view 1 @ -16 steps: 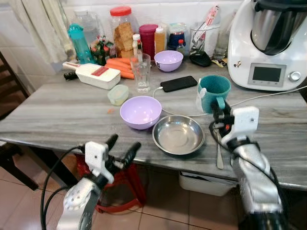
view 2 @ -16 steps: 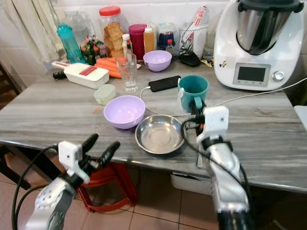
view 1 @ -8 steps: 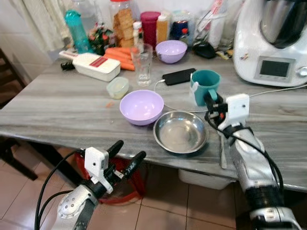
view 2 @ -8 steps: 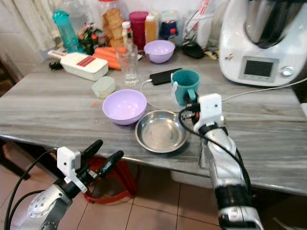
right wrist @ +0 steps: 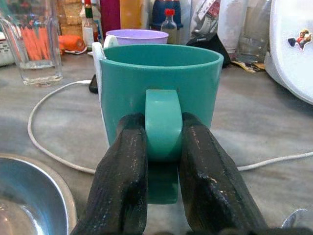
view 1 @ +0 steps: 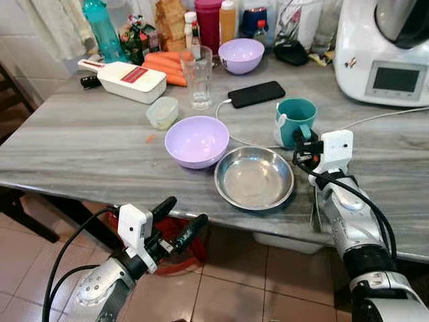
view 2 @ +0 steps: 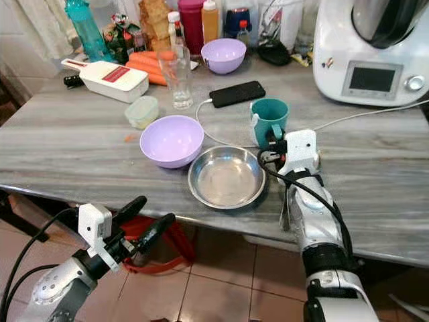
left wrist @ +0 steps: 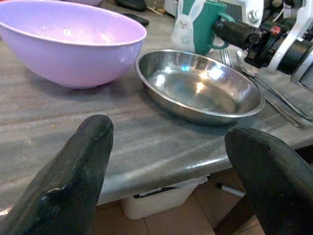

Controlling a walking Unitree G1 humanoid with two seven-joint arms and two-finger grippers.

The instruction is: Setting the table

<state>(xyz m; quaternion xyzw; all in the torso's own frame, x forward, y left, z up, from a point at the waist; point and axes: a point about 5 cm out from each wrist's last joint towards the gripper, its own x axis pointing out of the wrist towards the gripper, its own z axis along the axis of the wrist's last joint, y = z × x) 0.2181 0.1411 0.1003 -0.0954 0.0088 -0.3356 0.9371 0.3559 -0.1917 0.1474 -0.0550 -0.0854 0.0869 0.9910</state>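
Observation:
A teal mug [view 1: 295, 121] stands on the grey table [view 1: 87, 147], and my right gripper [view 1: 303, 142] is shut on its handle [right wrist: 163, 122], one black finger on each side. A steel bowl [view 1: 254, 178] lies just left of that gripper, with a lavender bowl [view 1: 197, 140] beside it. A spoon and fork [view 1: 315, 208] lie right of the steel bowl, partly under my right arm. My left gripper [view 1: 179, 218] hangs open at the table's front edge, holding nothing; the left wrist view looks over the edge at both bowls.
Behind the mug lie a black phone [view 1: 255, 94] with a white cable, a drinking glass [view 1: 199, 77], a small lidded tub [view 1: 163, 112], a white slicer [view 1: 127, 79], carrots and a second lavender bowl [view 1: 240, 55]. A white kitchen machine [view 1: 385, 50] stands back right. A red stool [view 1: 175, 235] is under the table.
The camera has moved, so the whole table sits higher in the picture. My right gripper stays on the mug handle. My left gripper remains open at the table edge.

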